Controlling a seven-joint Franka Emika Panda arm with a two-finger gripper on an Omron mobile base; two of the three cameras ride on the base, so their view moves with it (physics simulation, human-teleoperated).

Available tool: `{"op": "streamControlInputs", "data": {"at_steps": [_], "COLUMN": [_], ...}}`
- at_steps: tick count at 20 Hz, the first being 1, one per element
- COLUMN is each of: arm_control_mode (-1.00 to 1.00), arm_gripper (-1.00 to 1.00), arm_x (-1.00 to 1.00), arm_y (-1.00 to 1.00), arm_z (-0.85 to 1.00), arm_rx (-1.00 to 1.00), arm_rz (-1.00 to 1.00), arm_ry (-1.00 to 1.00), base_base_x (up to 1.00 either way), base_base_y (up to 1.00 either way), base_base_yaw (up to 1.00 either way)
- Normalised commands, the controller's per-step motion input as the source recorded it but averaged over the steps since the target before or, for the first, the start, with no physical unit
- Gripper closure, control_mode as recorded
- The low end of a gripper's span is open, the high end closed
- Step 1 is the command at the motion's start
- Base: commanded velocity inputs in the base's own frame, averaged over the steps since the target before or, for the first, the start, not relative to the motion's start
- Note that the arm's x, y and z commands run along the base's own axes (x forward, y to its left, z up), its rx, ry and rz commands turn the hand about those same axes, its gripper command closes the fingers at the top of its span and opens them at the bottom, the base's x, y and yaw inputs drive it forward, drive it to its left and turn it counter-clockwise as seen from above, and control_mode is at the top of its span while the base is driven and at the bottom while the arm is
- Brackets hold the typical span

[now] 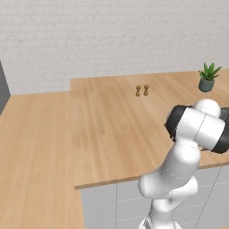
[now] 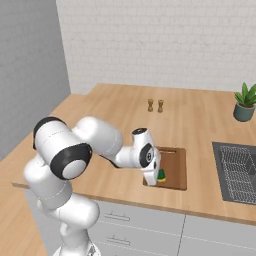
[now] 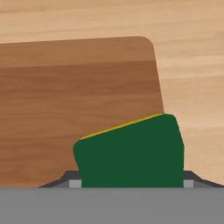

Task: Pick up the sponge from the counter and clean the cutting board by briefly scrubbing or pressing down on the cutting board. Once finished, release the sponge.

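Observation:
My gripper [image 2: 154, 179] reaches down over the near left part of the dark reddish-brown cutting board [image 2: 176, 164], which lies on the light wood counter [image 2: 115, 115]. The jaws are shut on the sponge [image 2: 161, 175], a small block with a dark green top over a yellow base. In the hand view the sponge [image 3: 131, 151] sits slightly tilted between the dark fingertips [image 3: 70, 178], just over the cutting board [image 3: 78, 96] near one rounded corner. Whether the sponge touches the board I cannot tell. The counter [image 3: 192, 65] shows beyond the board's edge.
Two small brown shakers [image 2: 155, 105] stand at the back of the counter. A potted plant [image 2: 245, 103] stands at the far right. A dark sink with a wire rack [image 2: 237, 171] lies right of the board. The counter's front edge [image 2: 165, 206] runs just below it.

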Motion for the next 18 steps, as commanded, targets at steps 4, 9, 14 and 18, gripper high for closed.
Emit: {"op": "streamControlInputs", "data": {"at_steps": [4,9,14,18], "arm_control_mode": [-1.00,-1.00,-1.00,-1.00], "arm_gripper": [1.00,1.00,1.00,1.00], "arm_x": [0.19,0.18,0.14,0.09], "arm_y": [-0.10,-0.17,-0.33,-0.46], "arm_z": [-0.04,-0.23,-0.34,-0.29], "arm_rx": [0.01,0.00,0.00,0.00], "arm_rz": [0.04,0.01,0.00,0.00], "arm_ry": [-0.02,-0.13,-0.12,-0.07], "base_base_x": [0.00,0.00,0.00,0.00], "base_base_y": [0.00,0.00,0.00,0.00], "base_base_yaw": [0.00,0.00,0.00,0.00]}}
